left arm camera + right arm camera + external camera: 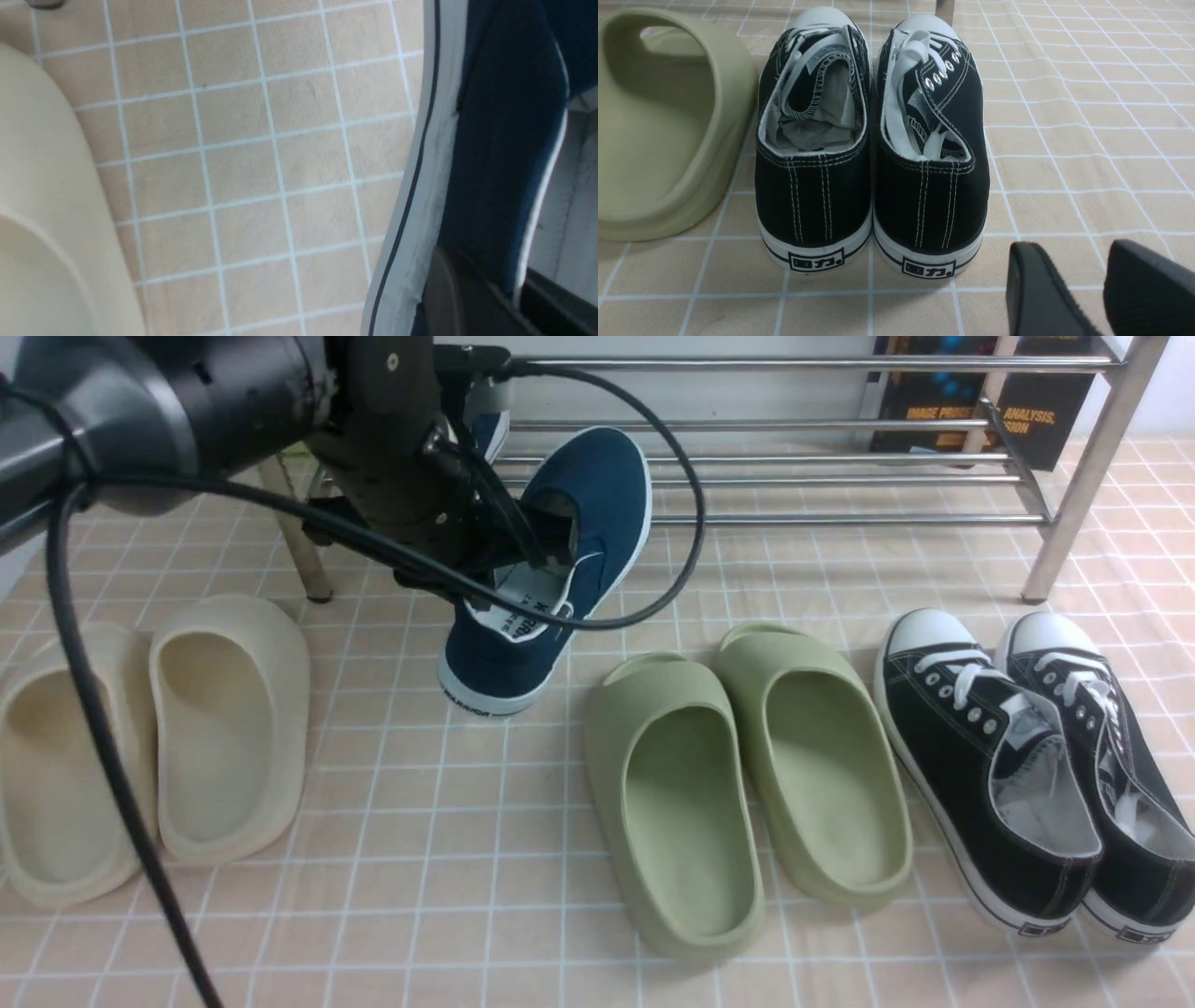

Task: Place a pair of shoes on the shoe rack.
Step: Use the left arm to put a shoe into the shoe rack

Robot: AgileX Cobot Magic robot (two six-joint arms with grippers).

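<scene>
Navy-blue canvas slip-on sneaker (602,513) in the grip of the left gripper (516,298), and we're at the carrying stage! The fingers are closed on the side of its opening, white trim pinched between them in the left wrist view. The shoe tilts in front of the stainless-steel shoe rack (971,519), heel towards the near floor, toe crossing the lower bars in the front view, and it looks clear of the tiled floor (373,896). Behind the left arm (392,457) peeks another navy shoe (489,433), mostly hidden; it looks to be up at the rack, though how it sits I can't tell. So this is likely the second half of the job, getting the held sneaker up beside its mate. What's called for now? Raise it, level the sole, bring the heel round and ease it over the front bar before letting go; a low heel could snag there, or a swing could nudge its partner. Over on the other side, the right gripper (1069,261) has its fingers parted with nothing between them, near the black lace-up sneakers (812,200), which aren't wanted for this one.
</scene>
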